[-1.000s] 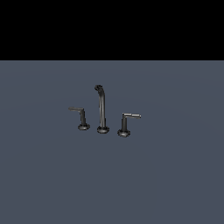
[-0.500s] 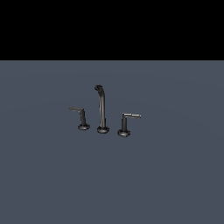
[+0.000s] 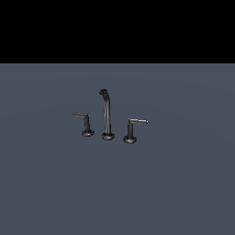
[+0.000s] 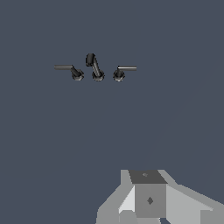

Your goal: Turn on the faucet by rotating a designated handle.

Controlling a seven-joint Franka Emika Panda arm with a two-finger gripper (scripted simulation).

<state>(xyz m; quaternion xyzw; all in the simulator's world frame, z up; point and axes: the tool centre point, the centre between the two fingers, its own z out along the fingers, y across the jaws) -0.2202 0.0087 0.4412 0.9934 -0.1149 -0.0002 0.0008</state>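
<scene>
the faucet point(image 3: 108, 117) stands alone on a flat grey-blue surface point(image 3: 183, 193), three dark pieces in a row: a tall curved spout point(image 3: 106, 112) in the middle and a short l-shaped lever on a round base at each side. the designated handle point(image 3: 134, 130) is the one on the exterior view's right, its bar paler and a little thicker, running level away from the spout toward that view's right. the other lever point(image 3: 83, 123), darker and thinner, points the opposite way.

in the wrist view the same row shows far off, the designated handle point(image 4: 124, 71) well apart from the pale grey body of the gripper point(image 4: 146, 199) at the frame's edge. the fingertips are in sight there, close together. the arm does not appear in the exterior view at all.

the coming move likely turns on this: the handle lies far ahead of the gripper, and its bar's long axis runs crosswise to the line of approach, along the row of pieces.
</scene>
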